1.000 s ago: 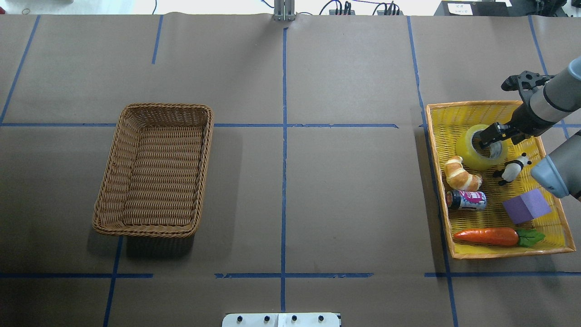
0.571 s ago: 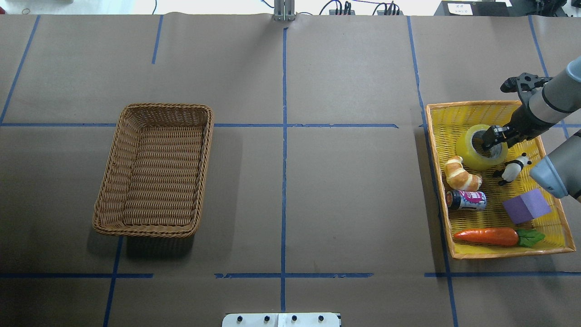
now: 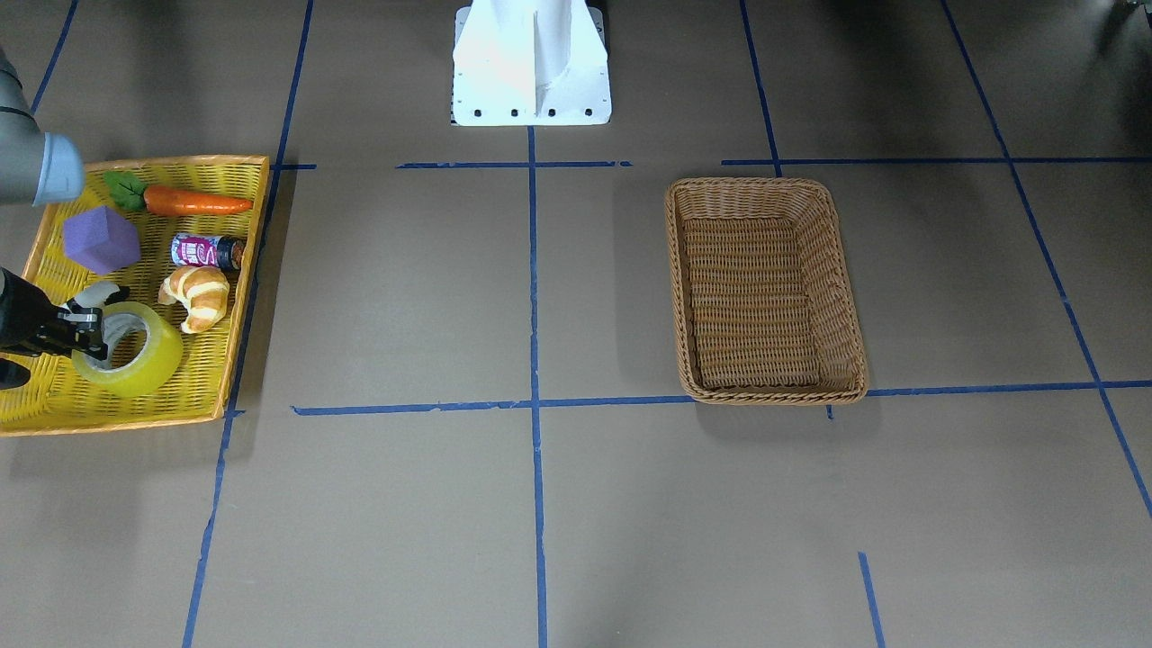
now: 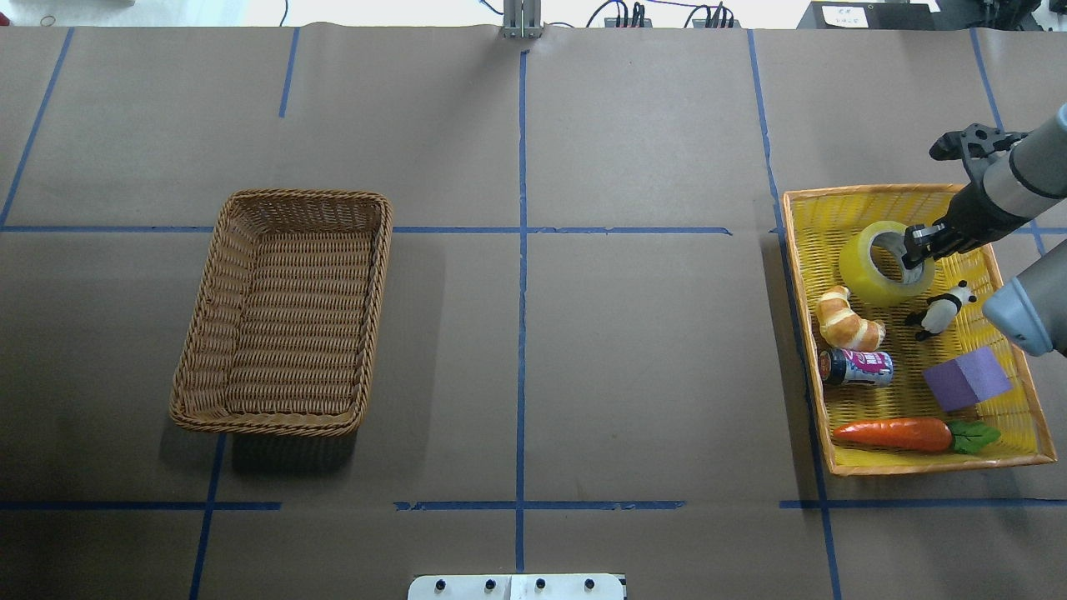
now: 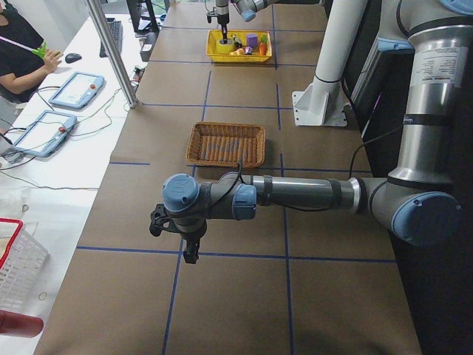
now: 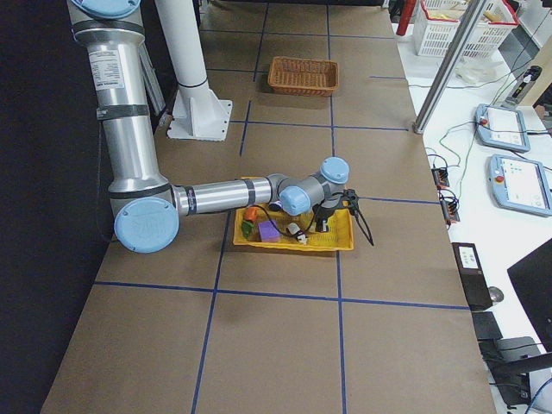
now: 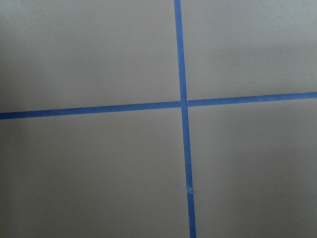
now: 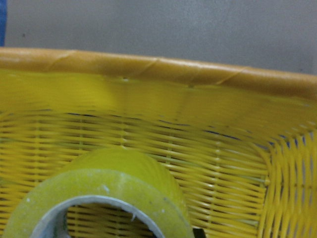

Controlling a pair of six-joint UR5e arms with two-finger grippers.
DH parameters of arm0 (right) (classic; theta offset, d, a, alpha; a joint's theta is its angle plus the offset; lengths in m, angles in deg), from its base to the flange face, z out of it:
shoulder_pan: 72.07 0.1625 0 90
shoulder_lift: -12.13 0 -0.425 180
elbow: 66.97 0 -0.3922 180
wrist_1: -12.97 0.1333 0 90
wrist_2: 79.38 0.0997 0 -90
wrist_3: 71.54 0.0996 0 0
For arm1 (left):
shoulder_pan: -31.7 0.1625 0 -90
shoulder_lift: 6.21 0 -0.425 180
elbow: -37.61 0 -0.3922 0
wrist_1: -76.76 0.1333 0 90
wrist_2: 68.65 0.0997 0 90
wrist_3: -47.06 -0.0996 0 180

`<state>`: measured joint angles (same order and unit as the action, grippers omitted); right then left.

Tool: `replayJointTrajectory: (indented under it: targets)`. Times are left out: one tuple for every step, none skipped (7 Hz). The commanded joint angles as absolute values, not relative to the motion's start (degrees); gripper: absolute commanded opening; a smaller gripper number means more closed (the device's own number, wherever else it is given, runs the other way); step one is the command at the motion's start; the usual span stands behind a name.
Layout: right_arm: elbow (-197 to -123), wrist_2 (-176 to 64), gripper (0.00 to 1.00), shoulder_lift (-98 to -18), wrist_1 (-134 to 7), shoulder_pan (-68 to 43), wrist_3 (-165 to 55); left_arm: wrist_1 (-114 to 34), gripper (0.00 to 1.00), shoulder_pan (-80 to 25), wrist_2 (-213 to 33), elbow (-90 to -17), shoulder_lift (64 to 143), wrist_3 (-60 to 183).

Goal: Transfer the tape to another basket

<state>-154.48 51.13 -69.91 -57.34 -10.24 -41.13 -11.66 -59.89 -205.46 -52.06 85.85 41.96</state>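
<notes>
The tape [image 4: 871, 271], a yellow-green roll with a grey core, lies in the far end of the flat yellow tray [image 4: 834, 193], slightly tilted up. My right gripper [image 4: 915, 246] straddles the roll's right wall, one finger in the core, and looks shut on it. It also shows in the front-facing view [image 3: 87, 324] at the tape [image 3: 144, 364]. The right wrist view shows the roll's top [image 8: 114, 188] close below. The brown wicker basket [image 4: 379, 250] stands empty at table left. My left gripper [image 5: 190, 248] hovers over bare table; I cannot tell whether it is open or shut.
The yellow tray also holds a croissant [image 4: 849, 321], a can [image 4: 857, 367], a toy panda [image 4: 940, 310], a purple block [image 4: 967, 379] and a carrot [image 4: 896, 433]. The panda stands right beside the tape. Blue tape lines cross the brown paper table.
My right gripper has closed on the roll's right wall. The tape has shifted a little toward the tray's far end and tilted.
</notes>
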Motion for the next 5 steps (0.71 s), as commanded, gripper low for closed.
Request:
replayJointTrajectory:
  targets:
    - [-157.13, 54.72, 0.0, -69.7, -57.34, -6.0, -40.7, -11.66, 1.0, -59.97, -205.32, -52.22, 85.9, 41.96]
    - [-159.23, 57.26, 0.0, -69.43, -57.34, -4.5, -40.35, -11.66, 1.0, -59.97, -205.23, -52.22, 85.99, 41.96]
    - [-159.51, 60.25, 0.0, -66.65, -57.42, -3.53, -40.0, -11.74, 1.0, -59.88, -205.15, -52.57, 86.42, 41.96]
    - [-159.52, 63.24, 0.0, -62.79, -57.43, -3.43, -35.21, -11.74, 1.0, -59.88, -205.23, -52.74, 87.82, 41.96]
    - [-159.87, 64.14, 0.0, -59.18, -57.25, -4.04, -26.81, -11.66, 1.0, -59.88, -205.49, -52.74, 89.66, 41.96]
